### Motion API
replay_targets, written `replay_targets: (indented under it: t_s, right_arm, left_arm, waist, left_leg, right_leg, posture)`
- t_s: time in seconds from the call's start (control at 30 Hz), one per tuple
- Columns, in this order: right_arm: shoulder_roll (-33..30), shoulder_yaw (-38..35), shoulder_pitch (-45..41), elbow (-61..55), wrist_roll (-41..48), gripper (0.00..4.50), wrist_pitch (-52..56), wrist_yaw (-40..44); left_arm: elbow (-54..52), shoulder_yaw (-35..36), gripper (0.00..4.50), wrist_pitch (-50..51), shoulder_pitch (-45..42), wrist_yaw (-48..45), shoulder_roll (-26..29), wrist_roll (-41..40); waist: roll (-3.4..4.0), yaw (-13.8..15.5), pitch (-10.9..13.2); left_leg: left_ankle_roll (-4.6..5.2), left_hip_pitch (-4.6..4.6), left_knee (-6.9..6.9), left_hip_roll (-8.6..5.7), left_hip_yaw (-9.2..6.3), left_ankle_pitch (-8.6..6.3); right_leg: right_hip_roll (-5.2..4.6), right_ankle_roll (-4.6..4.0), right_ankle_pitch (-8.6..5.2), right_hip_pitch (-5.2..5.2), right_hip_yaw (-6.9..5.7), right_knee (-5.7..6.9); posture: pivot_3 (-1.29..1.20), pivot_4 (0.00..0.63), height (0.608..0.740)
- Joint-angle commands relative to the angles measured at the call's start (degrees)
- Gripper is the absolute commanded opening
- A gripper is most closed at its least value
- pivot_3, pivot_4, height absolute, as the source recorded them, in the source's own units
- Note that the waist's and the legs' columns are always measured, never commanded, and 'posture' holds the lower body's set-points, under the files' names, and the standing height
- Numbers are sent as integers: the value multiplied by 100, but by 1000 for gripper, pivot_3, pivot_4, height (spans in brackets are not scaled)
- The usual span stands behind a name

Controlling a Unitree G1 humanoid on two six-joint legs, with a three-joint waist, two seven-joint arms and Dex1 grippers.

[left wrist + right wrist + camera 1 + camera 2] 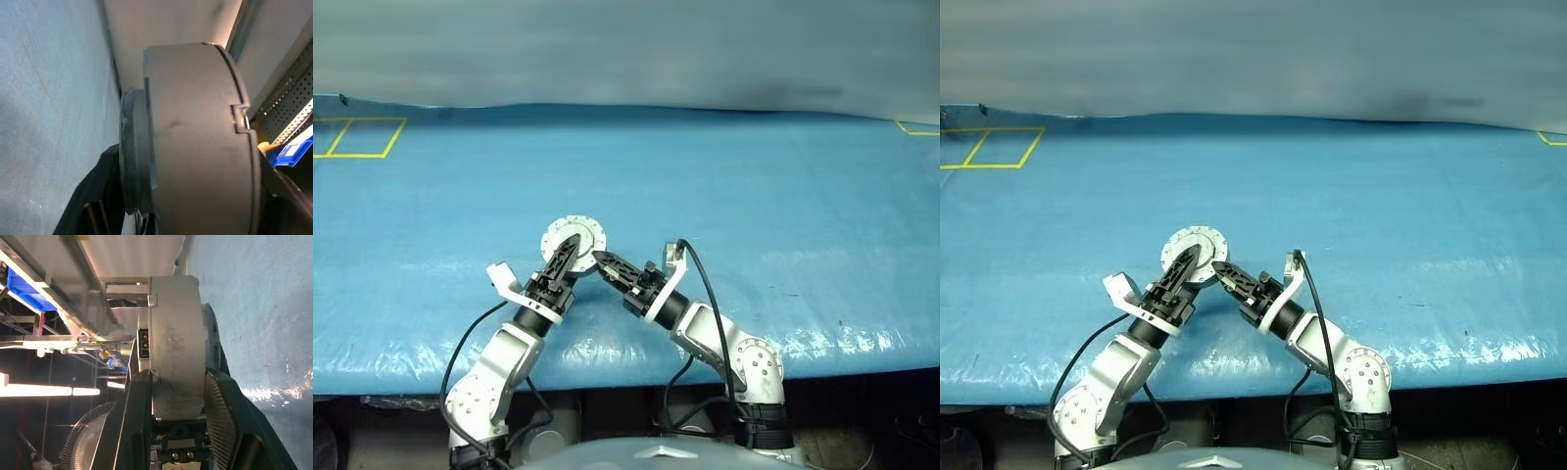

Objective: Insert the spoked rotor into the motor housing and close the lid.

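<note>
Both arms rise from the bottom centre of the head views, the left gripper (570,246) and right gripper (603,260) meeting at the assembled motor housing (574,236) above the blue bench (783,196). Left wrist view shows the lid (242,127) seated on the housing, so the rotor seems inside; left jaws' state I cannot tell. Right wrist view shows right jaws clamping the housing, nothing obstructing.

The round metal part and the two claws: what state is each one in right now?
motor housing: held up off the blue table, lid on top, closed.
right gripper: shut on the motor housing, fingers clamping its side.
left gripper: fingers over the lid; open or closed is unclear.
</note>
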Motion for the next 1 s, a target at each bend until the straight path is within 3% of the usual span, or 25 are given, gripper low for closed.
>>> replay_targets:
  t_s: [0.03,0.17,0.37,0.5,0.63,0.87,1.0]
  right_arm:
    - [-18,102,-62,-442,-125,1151,-81,446]
    - [-5,64,-19,-344,-298,1151,-162,628]
    - [-115,23,6,-379,-340,3105,-101,862]
    - [-722,335,63,-571,-1378,4426,-77,1398]
    - [-1011,543,273,-773,-2290,4500,-491,1975]
    - [-1495,1352,557,-994,-4919,4500,-2101,2614]
    - [-1609,1600,699,-909,-6036,4500,-2870,2629]
  left_arm:
    - [-151,-27,2431,-85,38,2,-66,-175]
    - [-191,-57,2431,-181,72,47,-101,-163]
    - [-250,-54,2431,-385,-40,141,-103,-79]
    - [-115,37,2431,-520,-364,324,37,59]
    - [134,165,2431,-588,-732,382,191,222]
    - [1176,534,2431,-874,-1766,293,507,856]
    - [1964,756,2431,-1079,-2403,128,649,1349]
  waist:
    - [0,1,0]
    - [0,2,0]
    - [0,3,0]
    - [-2,22,-1]
    - [-2,53,-1]
    - [-4,61,-1]
    - [-6,74,-1]
  left_leg:
    - [0,0,0,0,0,0]
    - [0,1,-1,0,0,0]
    - [0,1,0,0,0,0]
    - [0,-1,2,-3,0,0]
    - [0,1,1,-2,0,0]
    - [-1,5,8,-4,0,1]
    - [-2,5,7,-5,1,1]
  right_leg:
    - [0,0,0,0,0,0]
    - [0,0,0,0,0,0]
    - [0,0,0,1,0,-1]
    - [-1,0,0,2,0,-3]
    - [1,1,1,4,-1,-3]
    - [3,9,5,11,-1,-3]
    - [3,12,7,12,0,-3]
  posture:
    - [0,150,740]
    - [0,150,740]
    - [0,150,740]
    - [0,150,740]
    - [0,150,740]
    - [0,150,740]
    - [0,150,740]
